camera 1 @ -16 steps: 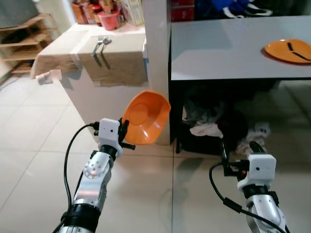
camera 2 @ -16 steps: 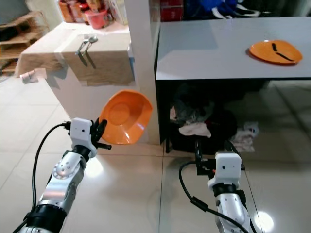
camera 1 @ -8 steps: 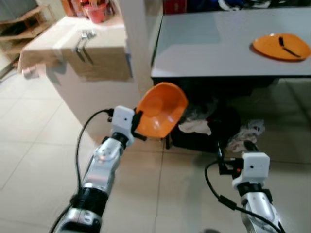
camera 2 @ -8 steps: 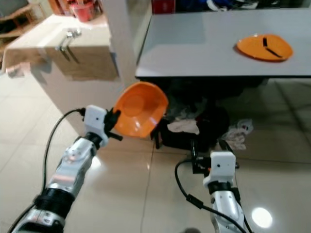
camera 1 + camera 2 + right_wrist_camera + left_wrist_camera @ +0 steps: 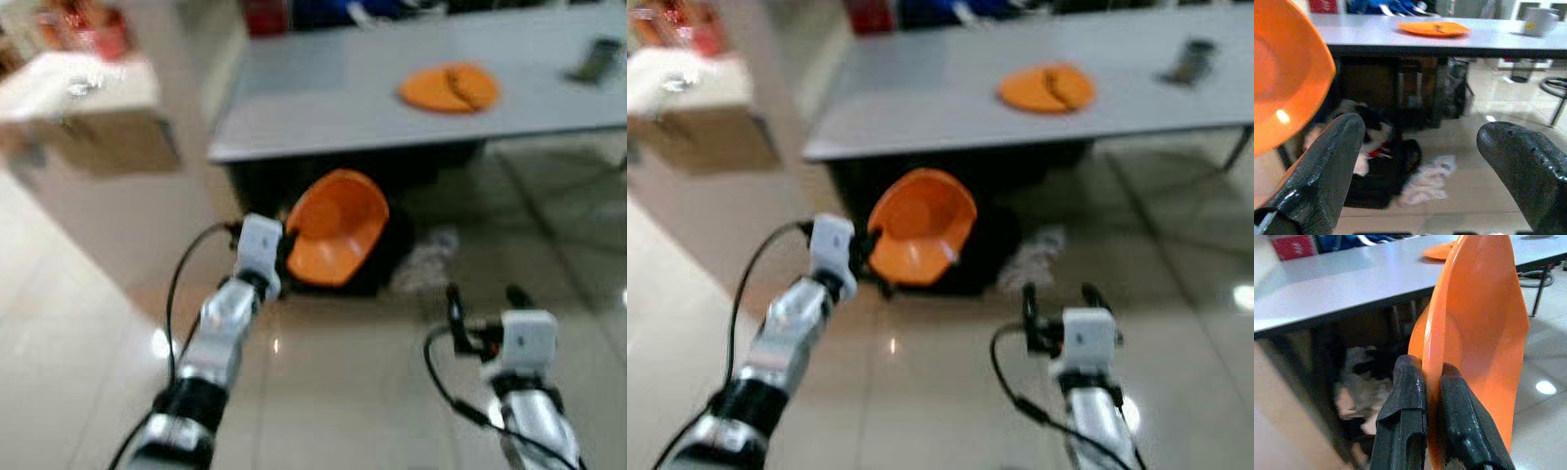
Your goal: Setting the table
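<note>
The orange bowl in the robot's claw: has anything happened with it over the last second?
The left claw stays shut on the orange bowl, still held up on edge, short of the grey table. The view has swung right and blurred, so the robot is turning toward the table; the beige counter has slid leftward in view. The orange plate still lies on the table. The right claw stays open and empty.
</note>
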